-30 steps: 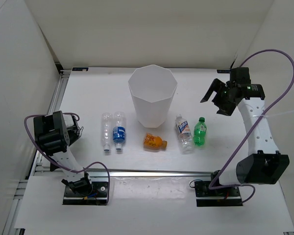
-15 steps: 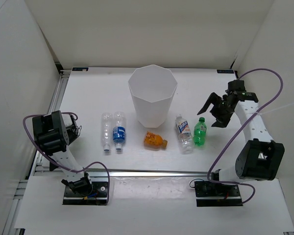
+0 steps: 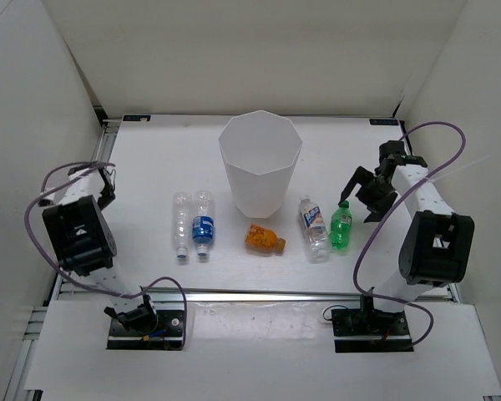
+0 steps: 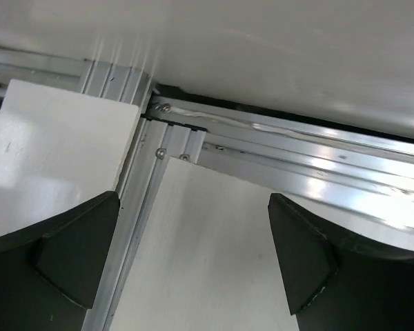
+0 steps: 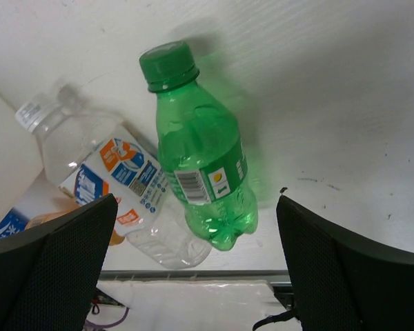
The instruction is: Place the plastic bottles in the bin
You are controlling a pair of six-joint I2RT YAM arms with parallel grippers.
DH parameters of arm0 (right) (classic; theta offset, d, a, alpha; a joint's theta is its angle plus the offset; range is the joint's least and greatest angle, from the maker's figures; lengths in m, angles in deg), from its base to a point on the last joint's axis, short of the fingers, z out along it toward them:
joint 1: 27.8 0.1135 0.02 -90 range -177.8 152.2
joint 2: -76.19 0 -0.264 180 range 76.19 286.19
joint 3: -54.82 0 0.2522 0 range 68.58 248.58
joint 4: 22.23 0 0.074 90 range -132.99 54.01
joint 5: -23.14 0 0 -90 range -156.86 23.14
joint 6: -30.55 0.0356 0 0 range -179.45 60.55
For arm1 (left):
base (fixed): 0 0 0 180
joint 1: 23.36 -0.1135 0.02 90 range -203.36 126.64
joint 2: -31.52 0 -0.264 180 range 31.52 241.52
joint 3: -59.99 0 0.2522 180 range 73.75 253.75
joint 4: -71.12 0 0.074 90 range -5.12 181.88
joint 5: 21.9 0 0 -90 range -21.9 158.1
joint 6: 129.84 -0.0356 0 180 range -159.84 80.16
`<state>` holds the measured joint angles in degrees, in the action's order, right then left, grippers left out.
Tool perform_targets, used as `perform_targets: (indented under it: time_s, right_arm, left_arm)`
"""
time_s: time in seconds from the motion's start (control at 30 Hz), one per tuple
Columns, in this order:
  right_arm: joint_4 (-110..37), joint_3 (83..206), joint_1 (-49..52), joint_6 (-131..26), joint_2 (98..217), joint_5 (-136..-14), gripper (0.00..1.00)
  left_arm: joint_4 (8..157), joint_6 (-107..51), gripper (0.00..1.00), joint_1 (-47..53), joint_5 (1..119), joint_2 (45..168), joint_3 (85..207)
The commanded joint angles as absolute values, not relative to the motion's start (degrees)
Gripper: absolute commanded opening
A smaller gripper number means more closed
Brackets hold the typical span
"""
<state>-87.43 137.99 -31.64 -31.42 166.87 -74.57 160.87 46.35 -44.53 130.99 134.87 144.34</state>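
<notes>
The white faceted bin (image 3: 260, 165) stands at the table's middle back. Five bottles lie in front of it: a clear unlabelled one (image 3: 180, 224), a blue-label one (image 3: 203, 224), a squat orange one (image 3: 263, 240), a white-label one (image 3: 313, 226) and a green one (image 3: 341, 225). My right gripper (image 3: 361, 190) is open, above and just right of the green bottle's cap. In the right wrist view the green bottle (image 5: 200, 158) lies between the open fingers, the white-label one (image 5: 121, 185) beside it. My left gripper (image 3: 107, 181) is open at the far left edge, holding nothing.
The left wrist view shows the aluminium frame rail (image 4: 262, 141) and the table's front left corner between the open fingers (image 4: 300, 255). White walls enclose the table on three sides. A metal rail (image 3: 259, 294) runs along the table's near edge.
My right gripper has come down toward the green bottle. My left arm has swung up and back, its gripper now pointing at the left rail.
</notes>
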Motion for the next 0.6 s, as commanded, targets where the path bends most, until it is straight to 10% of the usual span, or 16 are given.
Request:
perform_targets:
  time_s: [0.0,0.3,0.57]
  right_arm:
    - [-84.6,137.0,-31.1,-32.6,168.4,-72.8,1.00]
    - [-79.9,133.1,-27.1,-32.6,176.3,-69.8,1.00]
    - [-80.3,132.3,-26.6,-30.4,176.7,-66.7,0.39]
  left_arm:
    - [166.4,39.1,1.00,-40.2,129.6,123.1,144.7]
    - [166.4,32.9,1.00,-28.4,124.5,114.8,143.8]
    - [166.4,29.2,1.00,-26.3,127.3,113.1,142.2]
